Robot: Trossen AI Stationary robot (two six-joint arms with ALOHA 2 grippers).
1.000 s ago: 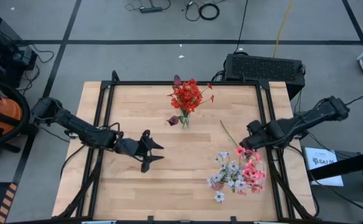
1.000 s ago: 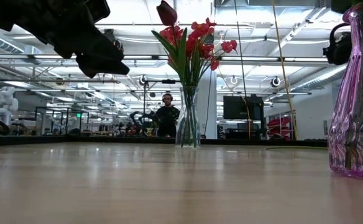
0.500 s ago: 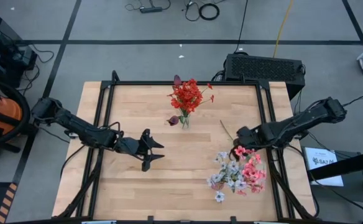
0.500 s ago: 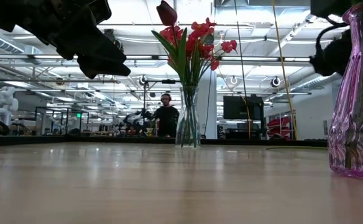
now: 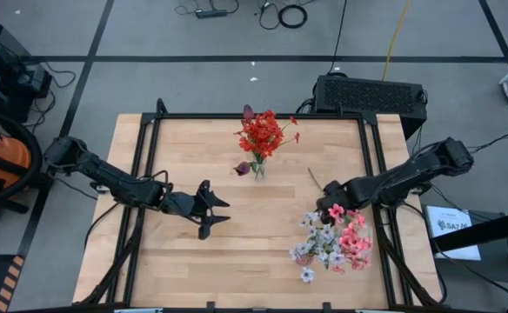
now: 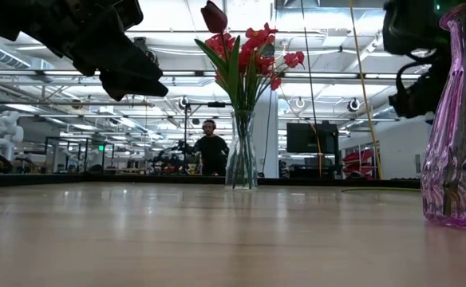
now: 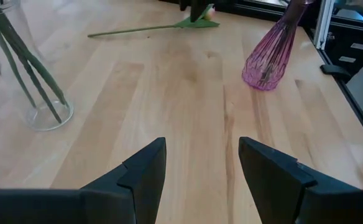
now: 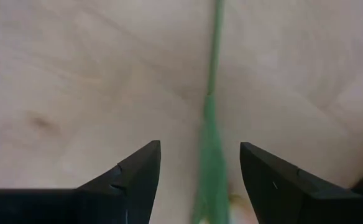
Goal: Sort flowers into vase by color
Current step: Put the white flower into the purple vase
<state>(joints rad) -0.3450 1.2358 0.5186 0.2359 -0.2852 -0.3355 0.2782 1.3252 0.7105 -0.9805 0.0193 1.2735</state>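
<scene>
right jaws (image 8: 197, 180) open over green stem (image 8: 211, 124) | left jaws (image 7: 201, 177) open, waiting mid-table | wooden table (image 5: 193, 252); person (image 6: 211, 150) in room behind

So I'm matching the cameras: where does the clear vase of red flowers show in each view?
High view: clear vase, table's far centre.
Low view: vase, centre.
Left wrist view: vase, left edge; flowers cut off.
Right wrist view: not in it.
Shared landmark: purple vase.

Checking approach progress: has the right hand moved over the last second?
Yes. In the high view the right hand has shifted left, toward the clear vase, and is now over the loose green stem.
</scene>
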